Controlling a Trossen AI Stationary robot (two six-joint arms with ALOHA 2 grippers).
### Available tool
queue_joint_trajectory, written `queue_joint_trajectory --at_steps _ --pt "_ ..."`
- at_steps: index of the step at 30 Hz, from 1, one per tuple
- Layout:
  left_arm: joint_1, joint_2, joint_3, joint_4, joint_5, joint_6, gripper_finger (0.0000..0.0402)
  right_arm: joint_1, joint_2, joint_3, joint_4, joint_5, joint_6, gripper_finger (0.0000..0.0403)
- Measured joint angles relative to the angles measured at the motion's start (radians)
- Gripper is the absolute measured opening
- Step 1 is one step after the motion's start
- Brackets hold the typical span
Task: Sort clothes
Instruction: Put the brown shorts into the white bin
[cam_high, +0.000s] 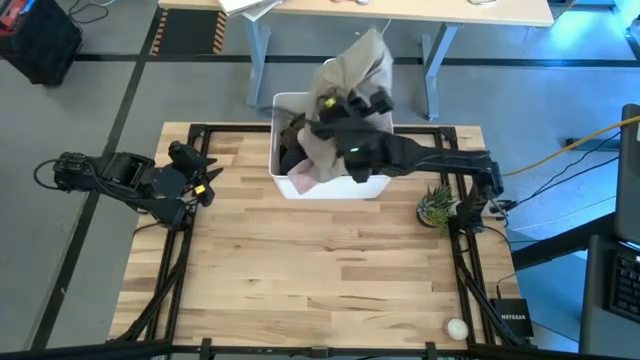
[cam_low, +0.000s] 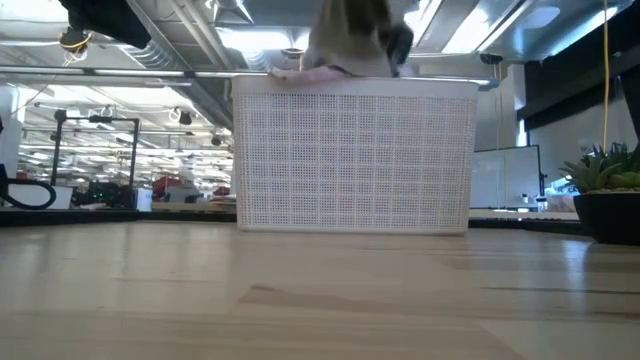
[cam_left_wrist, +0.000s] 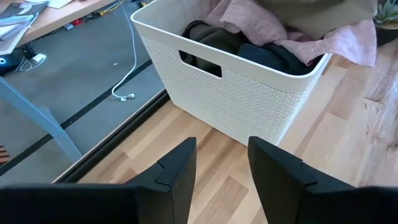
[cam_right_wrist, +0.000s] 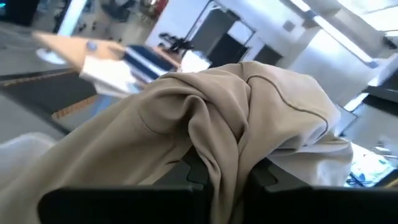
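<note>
From the high view we're mid-pull on the sort: the right tool (cam_high: 352, 108) sits over the white bin (cam_high: 283, 184) at the far edge of the table (cam_high: 330, 280), pinching the khaki-beige garment (cam_high: 358, 68), which bunches up above and beyond the bin. The dark clothes (cam_high: 292, 140) and the pale pink garment (cam_high: 300, 180) are inside the bin. The left tool (cam_high: 207, 183) waits near the table's left edge, fingers spread, holding nothing.

Low view: the bin fills the middle, and the khaki-beige garment (cam_low: 345, 35) rises above its rim – a bit of pink pokes over the edge below it.

Left wrist view: the spread fingers (cam_left_wrist: 180, 171) point at the bin's wall (cam_left_wrist: 249, 99), well short of it; pink and dark fabric are heaped inside.

Right wrist view: the beige cloth (cam_right_wrist: 205, 118) drapes right between the nearly closed fingers, so the grip looks solid.

Next, we'd guess, comes lifting it clear of the rim and carrying it to open table – a trailing end could snag the pink one.
</note>
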Motion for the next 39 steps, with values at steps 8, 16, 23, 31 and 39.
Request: queue_joint_trajectory --at_steps 8,16,23,31,39 --pt "0.000 0.000 0.000 0.000 0.000 0.000 0.0141 -0.126 0.006 -0.174 -0.472 -0.426 0.737 0.0043" --pt "0.000 0.002 0.000 0.000 0.000 0.000 0.0141 -0.231 0.006 -0.403 -0.467 -0.833 1.015 0.0049" --pt "0.000 0.015 0.000 0.000 0.000 0.000 0.0141 -0.237 0.005 -0.458 -0.423 -0.883 1.130 0.0097" --pt "0.000 0.030 0.000 -0.008 0.001 0.009 0.0141 -0.246 -0.019 -0.298 -0.531 -0.968 1.061 0.0196" --pt "0.000 0.040 0.000 -0.008 0.001 0.012 0.0141 -0.241 -0.024 -0.018 -0.673 -1.034 1.043 0.0233"
